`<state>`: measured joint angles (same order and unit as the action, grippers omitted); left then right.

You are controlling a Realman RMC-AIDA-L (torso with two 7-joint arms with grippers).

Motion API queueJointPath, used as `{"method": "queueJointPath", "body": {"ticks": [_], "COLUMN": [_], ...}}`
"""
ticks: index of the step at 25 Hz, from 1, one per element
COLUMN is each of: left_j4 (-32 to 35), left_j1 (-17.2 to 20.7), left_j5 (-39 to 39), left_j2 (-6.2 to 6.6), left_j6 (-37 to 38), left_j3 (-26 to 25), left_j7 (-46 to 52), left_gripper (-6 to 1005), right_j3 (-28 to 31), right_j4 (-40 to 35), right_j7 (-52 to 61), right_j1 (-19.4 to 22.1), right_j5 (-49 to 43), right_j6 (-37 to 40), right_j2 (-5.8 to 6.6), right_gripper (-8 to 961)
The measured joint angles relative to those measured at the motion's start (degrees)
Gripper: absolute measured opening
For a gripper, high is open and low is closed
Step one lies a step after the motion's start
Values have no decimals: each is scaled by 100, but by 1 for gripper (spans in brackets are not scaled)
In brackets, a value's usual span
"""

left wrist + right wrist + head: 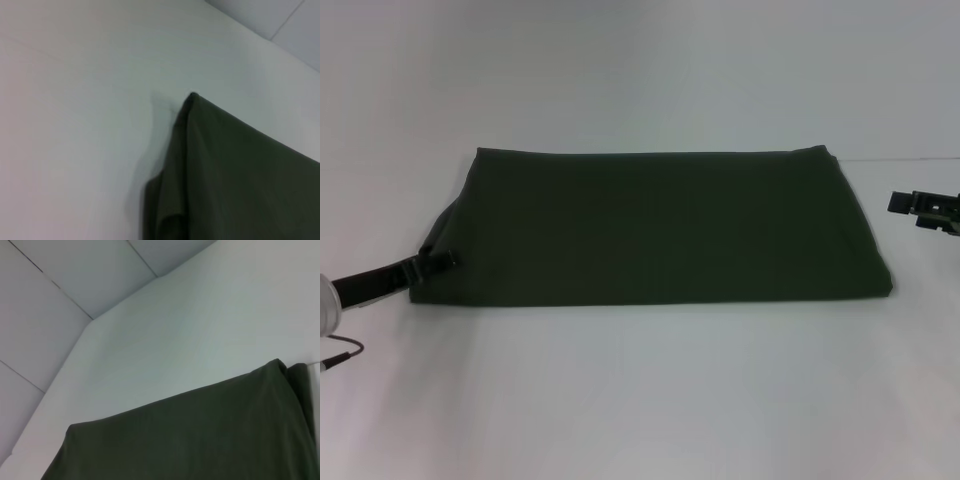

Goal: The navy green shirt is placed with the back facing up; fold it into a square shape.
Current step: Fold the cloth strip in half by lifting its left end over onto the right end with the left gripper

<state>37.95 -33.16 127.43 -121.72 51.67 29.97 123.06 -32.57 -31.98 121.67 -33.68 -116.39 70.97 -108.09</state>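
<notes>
The navy green shirt (650, 225) lies folded into a wide flat rectangle in the middle of the white table (640, 400). My left gripper (440, 261) is at the shirt's left near corner, shut on the fabric edge, which is bunched and slightly raised there. The left wrist view shows that edge of the shirt (235, 175) lifted off the table, with a shadow under it. My right gripper (912, 210) hovers open just off the shirt's right side, apart from the cloth. Its wrist view looks across the shirt (200, 435).
White table surface surrounds the shirt on all sides, with a wide strip in front. A thin cable (340, 355) hangs by my left arm at the left edge. A pale panelled wall (60, 300) lies beyond the table's far edge.
</notes>
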Motion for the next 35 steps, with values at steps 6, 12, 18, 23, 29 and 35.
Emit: {"method": "queueJointPath", "body": {"ticks": [6,12,18,23,29,35], "left_j4": [25,72,83,92,92,96], "left_j1": [21,31,38,49,55,56], "left_j5": [31,51,249,335,392,414], "left_j2": [-1,0,13,15,12,5], "left_j6": [113,103,-49,-97,-86,-37], "left_j3": [0,-1,-22,-10,-1,0], "left_j7": [-9,-65,-85,-84,-88,-87], "left_gripper": [828,806,773,512,403,230], "right_j3": [2,-12,0,4,-26,-82], "right_j4": [-2,-1,-2,-2,-2,17], "right_j7": [-12,-8,-10,-14,-12,17], "right_j1": [1,10,21,30,35,14], "right_j5": [-10,-14,-15,-6,-15,-253], "right_j6": [-5,-5,23,36,34,-75], "right_j2": [-3,-13,-17,-18,-18,-16], "right_gripper": [762,762,761,761,760,760]}}
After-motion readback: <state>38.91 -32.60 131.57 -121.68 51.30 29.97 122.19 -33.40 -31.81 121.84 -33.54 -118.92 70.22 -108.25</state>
